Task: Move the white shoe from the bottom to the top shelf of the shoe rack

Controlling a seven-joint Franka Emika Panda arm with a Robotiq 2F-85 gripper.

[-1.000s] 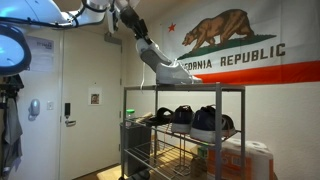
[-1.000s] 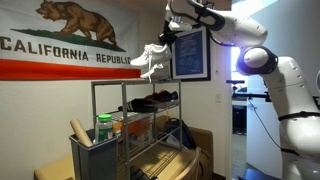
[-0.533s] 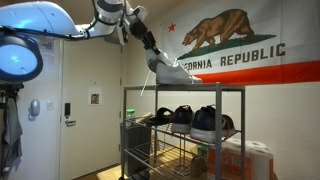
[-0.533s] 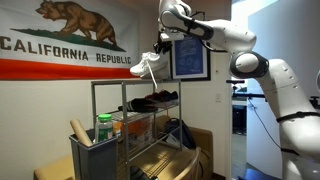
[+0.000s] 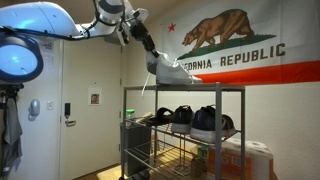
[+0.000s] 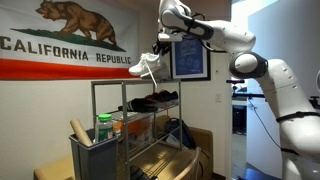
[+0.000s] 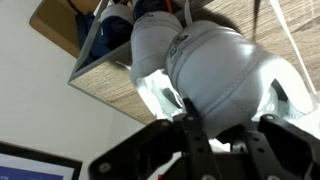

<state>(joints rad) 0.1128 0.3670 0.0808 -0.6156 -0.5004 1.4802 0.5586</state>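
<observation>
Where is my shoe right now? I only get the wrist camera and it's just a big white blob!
Observer: The white shoe hangs in the air just above the rack's top shelf, with a gap under it.
Operator: Is it flat?
Observer: No, it looks tilted, with the toe lower than the heel.
Operator: What's behind the rack?
Observer: A California flag on the wall.
</observation>
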